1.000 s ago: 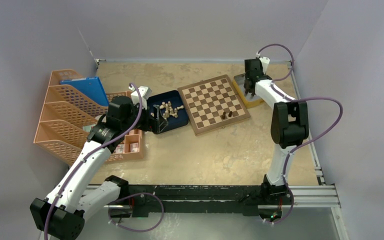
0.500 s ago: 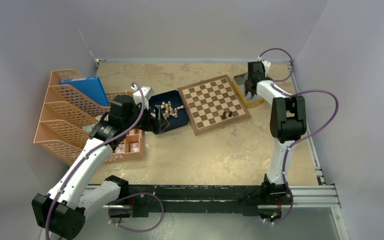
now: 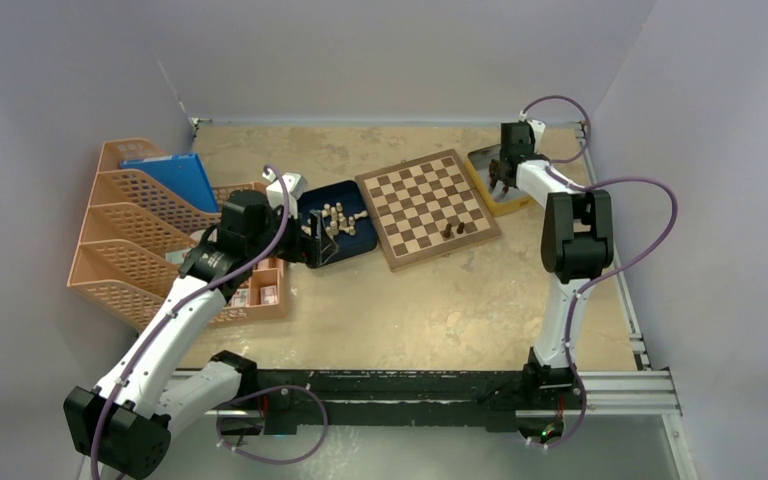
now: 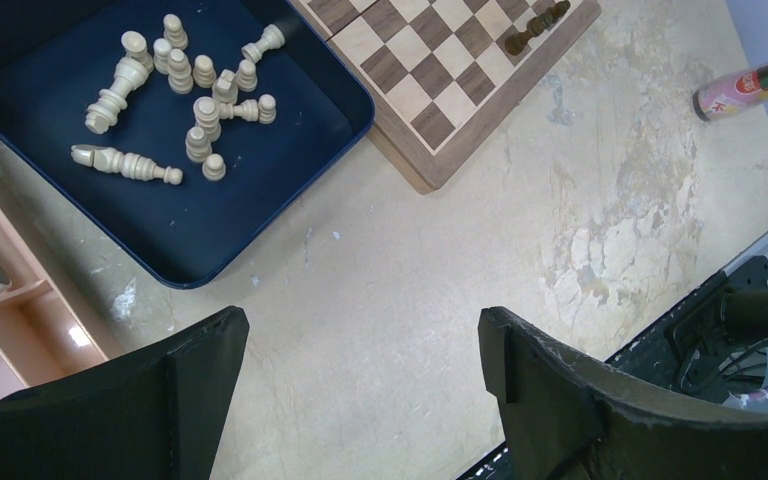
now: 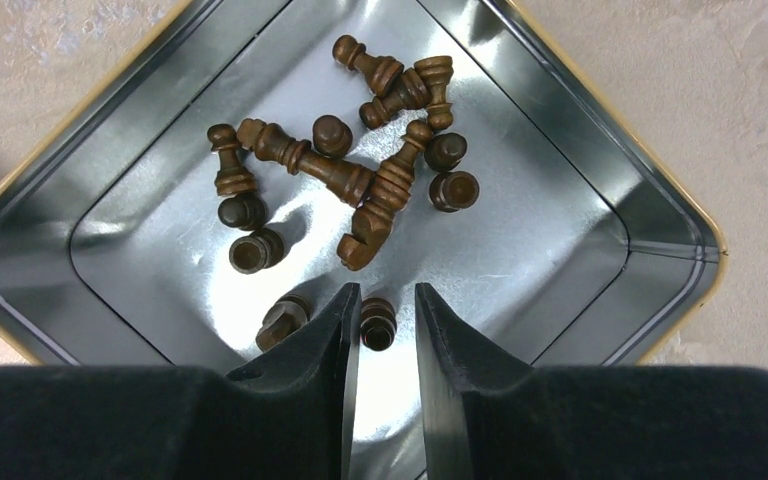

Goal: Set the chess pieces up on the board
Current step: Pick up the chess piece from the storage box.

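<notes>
Several dark brown chess pieces [image 5: 360, 185] lie scattered in a silver tin [image 5: 560, 230] at the back right, beside the board [image 3: 422, 205]. My right gripper [image 5: 387, 292] reaches down into the tin [image 3: 487, 160]. Its jaws stand narrowly open around one small dark piece [image 5: 378, 322]. That piece touches the left finger and a slim gap shows at the right one. Two dark pieces [image 3: 452, 229] stand on the board near its front edge. My left gripper [image 4: 360, 335] hangs wide open and empty over bare table, just in front of the blue tray [image 4: 260, 200] of cream pieces [image 4: 195, 90].
Orange file racks [image 3: 130, 230] with a blue folder [image 3: 170, 175] fill the left side. A small compartment box [image 3: 260, 290] sits below the left arm. A pink tube [image 4: 750, 85] stands on the table. A metal rail [image 3: 410, 385] runs along the near edge.
My right gripper has moved a little to the right and down into the tin, and its jaws have narrowed around a dark piece. The left arm has shifted only slightly.
</notes>
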You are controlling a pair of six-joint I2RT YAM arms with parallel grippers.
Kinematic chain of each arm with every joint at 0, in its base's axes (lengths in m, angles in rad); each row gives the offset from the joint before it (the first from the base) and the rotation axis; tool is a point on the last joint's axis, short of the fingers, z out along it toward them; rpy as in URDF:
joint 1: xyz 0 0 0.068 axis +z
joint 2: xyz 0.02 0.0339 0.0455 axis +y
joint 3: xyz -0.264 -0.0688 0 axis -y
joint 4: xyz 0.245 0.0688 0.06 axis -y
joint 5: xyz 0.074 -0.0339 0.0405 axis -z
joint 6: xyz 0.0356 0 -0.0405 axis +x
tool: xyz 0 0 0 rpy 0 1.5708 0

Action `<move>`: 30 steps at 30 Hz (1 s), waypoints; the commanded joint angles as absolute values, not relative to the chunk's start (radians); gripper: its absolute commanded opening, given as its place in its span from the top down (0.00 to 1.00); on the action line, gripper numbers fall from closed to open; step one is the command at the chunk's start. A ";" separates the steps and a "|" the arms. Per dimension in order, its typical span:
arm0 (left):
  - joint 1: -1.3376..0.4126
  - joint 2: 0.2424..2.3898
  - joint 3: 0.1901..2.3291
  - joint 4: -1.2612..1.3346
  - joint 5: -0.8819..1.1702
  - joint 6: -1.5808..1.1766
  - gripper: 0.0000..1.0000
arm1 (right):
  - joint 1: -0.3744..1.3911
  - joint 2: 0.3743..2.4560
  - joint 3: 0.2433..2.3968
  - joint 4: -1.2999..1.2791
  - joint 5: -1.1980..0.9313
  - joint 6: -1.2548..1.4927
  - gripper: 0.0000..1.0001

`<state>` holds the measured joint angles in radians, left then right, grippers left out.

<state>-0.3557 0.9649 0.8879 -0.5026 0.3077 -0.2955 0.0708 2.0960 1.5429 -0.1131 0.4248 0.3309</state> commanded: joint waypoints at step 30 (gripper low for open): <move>-0.360 0.923 0.895 -0.482 0.285 -0.296 0.14 | 0.064 2.083 1.541 -0.101 0.378 0.306 0.72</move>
